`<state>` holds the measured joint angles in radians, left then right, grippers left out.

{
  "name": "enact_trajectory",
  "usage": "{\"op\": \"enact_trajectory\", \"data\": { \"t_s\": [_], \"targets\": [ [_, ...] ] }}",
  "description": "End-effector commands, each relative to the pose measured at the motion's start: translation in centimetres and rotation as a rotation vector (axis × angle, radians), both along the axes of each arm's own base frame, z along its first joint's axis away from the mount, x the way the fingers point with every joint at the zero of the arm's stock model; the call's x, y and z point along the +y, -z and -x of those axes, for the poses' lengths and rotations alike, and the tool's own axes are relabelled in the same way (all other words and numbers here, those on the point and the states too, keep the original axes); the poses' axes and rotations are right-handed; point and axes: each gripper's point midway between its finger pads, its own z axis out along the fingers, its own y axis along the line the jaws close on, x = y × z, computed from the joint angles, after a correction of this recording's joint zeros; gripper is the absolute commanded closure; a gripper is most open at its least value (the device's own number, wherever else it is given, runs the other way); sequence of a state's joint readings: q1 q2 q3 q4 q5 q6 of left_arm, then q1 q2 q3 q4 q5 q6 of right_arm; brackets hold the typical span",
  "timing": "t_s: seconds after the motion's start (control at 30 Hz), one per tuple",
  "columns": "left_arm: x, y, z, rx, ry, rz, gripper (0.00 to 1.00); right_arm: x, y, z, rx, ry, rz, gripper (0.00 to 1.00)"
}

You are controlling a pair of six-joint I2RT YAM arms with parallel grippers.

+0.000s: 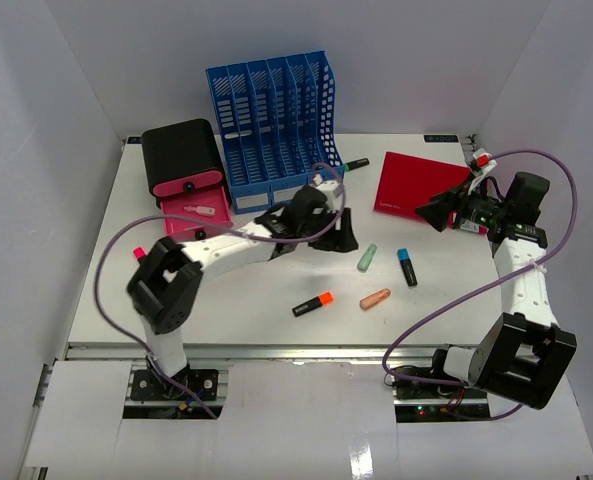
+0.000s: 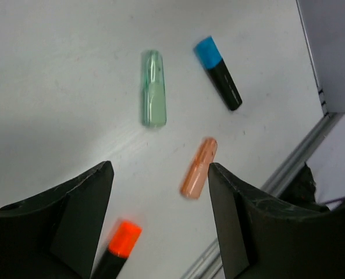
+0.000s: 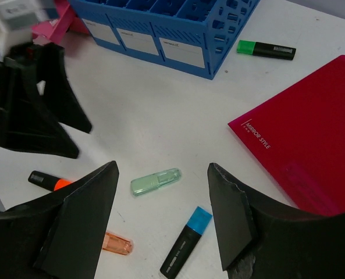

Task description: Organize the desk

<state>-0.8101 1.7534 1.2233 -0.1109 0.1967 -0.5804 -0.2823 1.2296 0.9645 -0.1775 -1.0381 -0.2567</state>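
The worktop [image 1: 246, 335] is seen spanning the scene beneath both arms, with its metal rail at the near edge. At its far side a blue file rack [image 1: 276, 125] is stood upright. A black and pink drawer box [image 1: 188, 172] is set just to its left, the pink drawer standing out toward the front, and a red notebook [image 1: 416, 183] is laid flat to its right. A green-capped highlighter [image 1: 354, 164] is laid between rack and notebook. Near the middle 4 small items are scattered, all apart: a pale green case [image 1: 367, 257], a blue-capped marker [image 1: 406, 267], a pale orange case [image 1: 375, 298] and an orange-capped marker [image 1: 313, 304]. The left end effector [image 1: 333, 235] is held above the middle of the worktop, its jaws set wide with nothing between them. The right end effector [image 1: 442, 212] is held by the notebook's near edge, its jaws likewise parted and empty
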Motion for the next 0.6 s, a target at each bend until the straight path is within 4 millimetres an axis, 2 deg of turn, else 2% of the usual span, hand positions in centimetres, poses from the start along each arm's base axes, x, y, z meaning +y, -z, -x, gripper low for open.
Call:
{"op": "enact_trajectory", "data": {
  "t_s": [0.0, 0.1, 0.13, 0.23, 0.3, 0.33, 0.57],
  "targets": [
    [-4.3, 2.3, -3.0, -0.131, 0.032, -0.187, 0.27, -0.3, -0.9, 1.0, -0.017, -0.036, -0.051, 0.3],
    [-6.4, 3.8, -4.1, -0.168, 0.026, -0.254, 0.31, -0.5, -1.0, 1.1, -0.026, -0.031, -0.046, 0.3],
    [-6.8, 5.1, -4.4, -0.171, 0.025, -0.286, 0.31, -0.5, -1.1, 1.1, -0.029, -0.035, -0.047, 0.3],
    [-8.8, 5.1, -4.8, -0.206, 0.034, -0.312, 0.31, -0.5, -1.1, 1.2, -0.032, -0.041, -0.05, 0.31],
    [-9.1, 6.1, -5.0, -0.215, 0.027, -0.352, 0.3, -0.5, -1.1, 1.3, -0.031, -0.047, -0.055, 0.31],
    [-9.7, 5.7, -5.2, -0.23, 0.023, -0.351, 0.3, -0.5, -1.1, 1.3, -0.03, -0.05, -0.059, 0.31],
    [-9.5, 7.6, -5.3, -0.253, 0.02, -0.437, 0.31, -0.4, -1.2, 1.5, -0.032, -0.067, -0.07, 0.31]
  ]
}}
